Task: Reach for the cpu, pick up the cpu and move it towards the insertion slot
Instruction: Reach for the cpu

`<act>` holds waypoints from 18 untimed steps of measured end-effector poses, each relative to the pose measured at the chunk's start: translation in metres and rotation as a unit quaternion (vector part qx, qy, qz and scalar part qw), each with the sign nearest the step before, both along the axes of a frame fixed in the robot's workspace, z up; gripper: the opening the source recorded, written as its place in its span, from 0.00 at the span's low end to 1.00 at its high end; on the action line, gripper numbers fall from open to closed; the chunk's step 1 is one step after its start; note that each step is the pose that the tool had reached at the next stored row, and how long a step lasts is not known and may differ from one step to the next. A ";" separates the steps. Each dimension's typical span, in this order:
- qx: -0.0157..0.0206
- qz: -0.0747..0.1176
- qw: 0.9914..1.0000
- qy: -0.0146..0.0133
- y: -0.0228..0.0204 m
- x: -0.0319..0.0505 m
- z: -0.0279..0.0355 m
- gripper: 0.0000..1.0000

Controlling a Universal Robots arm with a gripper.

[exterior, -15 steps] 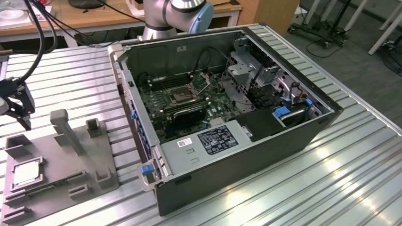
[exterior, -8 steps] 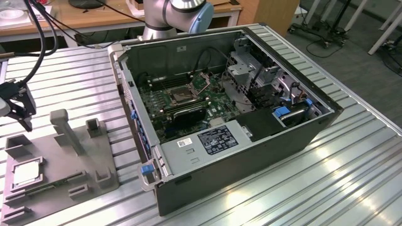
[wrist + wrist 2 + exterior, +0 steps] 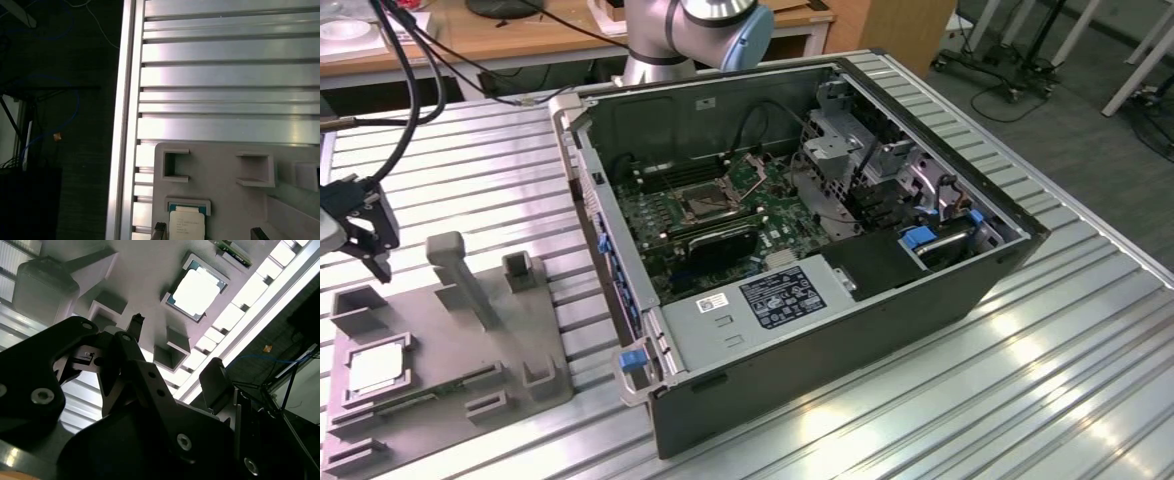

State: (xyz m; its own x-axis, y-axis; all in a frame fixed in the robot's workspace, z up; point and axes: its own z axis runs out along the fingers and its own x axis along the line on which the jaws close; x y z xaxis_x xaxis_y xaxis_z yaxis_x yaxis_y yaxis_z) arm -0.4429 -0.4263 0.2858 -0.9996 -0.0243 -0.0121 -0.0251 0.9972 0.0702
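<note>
Claw (image 3: 374, 262), spread wide, hangs above one cpu (image 3: 376, 372); one insertion slot (image 3: 698, 200).

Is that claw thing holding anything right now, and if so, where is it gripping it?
Nothing is held. The gripper hangs open over the grey tray, and the cpu lies in its recess there, apart from the fingers.

A ribbed metal table (image 3: 1067, 390) is seen across the exterior view. A grey tray (image 3: 440, 350) is set on it at the lower left of the frame. An open case (image 3: 854, 320) is laid on its side at the centre, near the tray.
</note>
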 end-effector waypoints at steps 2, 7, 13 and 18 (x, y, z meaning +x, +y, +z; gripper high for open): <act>0.000 0.000 1.000 0.000 0.0000 0.0000 -0.0009 0.73; 0.000 0.000 1.000 0.000 0.0000 0.0000 -0.0023 0.73; 0.000 0.000 1.000 0.000 -0.0001 0.0000 -0.0030 0.73; -0.003 0.000 1.000 0.000 -0.0003 -0.0001 -0.0044 0.73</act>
State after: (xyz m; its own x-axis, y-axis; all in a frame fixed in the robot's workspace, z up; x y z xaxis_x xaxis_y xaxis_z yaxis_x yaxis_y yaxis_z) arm -0.4430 -0.4265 0.2814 -0.9996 -0.0245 -0.0122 -0.0252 0.9976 0.0645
